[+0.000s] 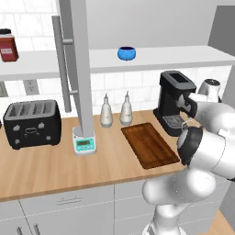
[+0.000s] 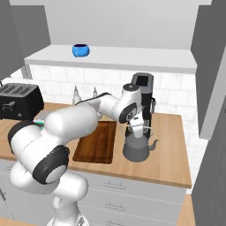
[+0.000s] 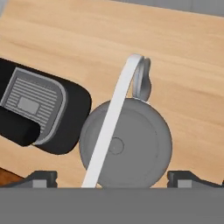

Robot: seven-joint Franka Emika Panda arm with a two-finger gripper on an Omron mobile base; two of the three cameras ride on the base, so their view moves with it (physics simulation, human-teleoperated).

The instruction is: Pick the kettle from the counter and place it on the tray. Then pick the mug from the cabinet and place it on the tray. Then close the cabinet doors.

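Sitting on the counter (image 2: 170, 150), just right of the tray (image 2: 97, 143) and in front of the coffee machine (image 2: 143, 95): the kettle (image 2: 136, 149), dark grey, upright, spout toward the right in the right base view. From my hand camera, its round lid (image 3: 124, 146) lies directly below me, the thin arched handle (image 3: 113, 118) crossing it, the spout (image 3: 142, 83) pointing away.

My gripper (image 2: 137, 128): poised directly above the kettle's handle, fingers spread wide, one tip (image 3: 41, 177) to each side of the kettle, holding nothing.

Tray: dark brown wood, bare, flat on the counter.

Mug (image 1: 126, 53): bright blue, on the white shelf (image 1: 174, 57) of the cabinet.

Cabinet door (image 1: 78, 69): swung open, with its silver bar handle (image 1: 62, 64).

Also on the counter: two pale bottles (image 1: 115, 111), small scale (image 1: 85, 144), black toaster (image 1: 32, 124). Red jar (image 1: 8, 45) at the shelf's left end.
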